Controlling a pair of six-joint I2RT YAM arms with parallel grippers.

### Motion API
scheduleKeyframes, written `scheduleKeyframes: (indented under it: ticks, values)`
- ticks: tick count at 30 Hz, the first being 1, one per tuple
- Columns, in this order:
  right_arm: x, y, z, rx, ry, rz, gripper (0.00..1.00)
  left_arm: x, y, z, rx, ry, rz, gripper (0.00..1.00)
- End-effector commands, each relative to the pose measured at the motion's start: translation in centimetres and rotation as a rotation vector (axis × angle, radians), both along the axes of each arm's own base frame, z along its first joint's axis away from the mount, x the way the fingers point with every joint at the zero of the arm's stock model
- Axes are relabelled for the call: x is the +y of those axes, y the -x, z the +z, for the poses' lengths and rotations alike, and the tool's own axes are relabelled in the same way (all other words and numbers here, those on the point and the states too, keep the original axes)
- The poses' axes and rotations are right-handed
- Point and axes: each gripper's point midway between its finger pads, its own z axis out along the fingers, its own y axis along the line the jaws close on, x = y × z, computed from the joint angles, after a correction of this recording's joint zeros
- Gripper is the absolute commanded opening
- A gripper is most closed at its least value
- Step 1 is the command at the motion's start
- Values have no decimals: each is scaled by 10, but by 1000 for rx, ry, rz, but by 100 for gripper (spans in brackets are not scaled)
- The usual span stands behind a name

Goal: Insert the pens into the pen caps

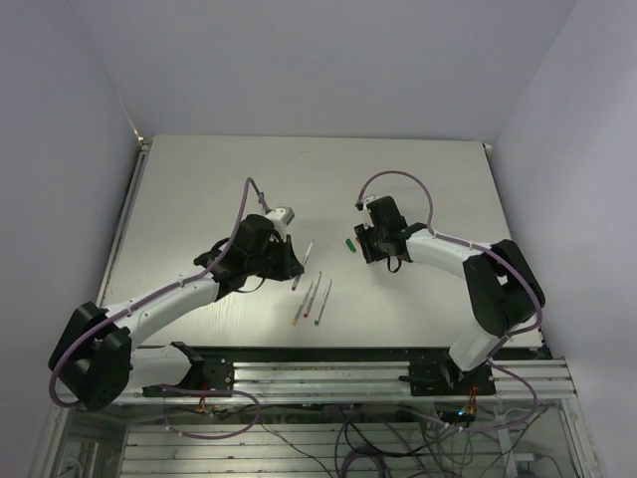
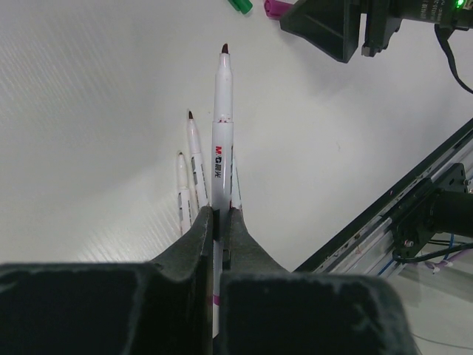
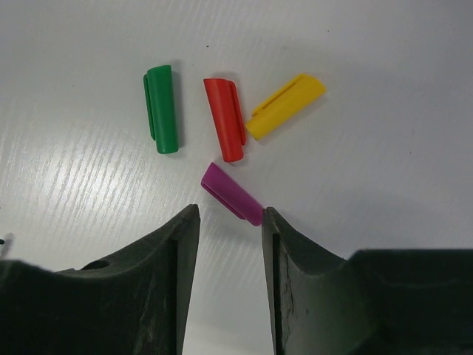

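1. My left gripper is clamped on a slim white plastic pen, dark tip forward, over mid-worktop; I should hold it level.
2. My right gripper stands open, a stubby purple plastic cap lying slantwise at its tips, right of centre; I should square up before pinching its sides.

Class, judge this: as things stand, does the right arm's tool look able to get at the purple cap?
Probably yes. The right tool stands open right at the purple cap, nothing lying between them; the red cap sits clear beyond it. The purple cap lies askew to the tool, though.
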Motion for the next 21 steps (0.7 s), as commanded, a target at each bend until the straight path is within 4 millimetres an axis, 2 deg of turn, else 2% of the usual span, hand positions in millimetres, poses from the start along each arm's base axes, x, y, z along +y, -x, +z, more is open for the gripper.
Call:
scheduleKeyframes:
  ticks: [1, 17, 19, 21]
  values:
    - [9, -15, 9, -42, -27, 16, 38, -10, -2, 6, -14, 34, -29, 7]
    - [6, -15, -13, -1, 6, -1, 35, -13, -5, 0, -3, 24, -30, 7]
    - [6, -14, -15, 7, 7, -9, 30, -12, -4, -1, -1, 22, -28, 7]
    - [5, -11, -17, 23, 5, -22, 20, -11, -4, -2, 2, 18, -23, 7]
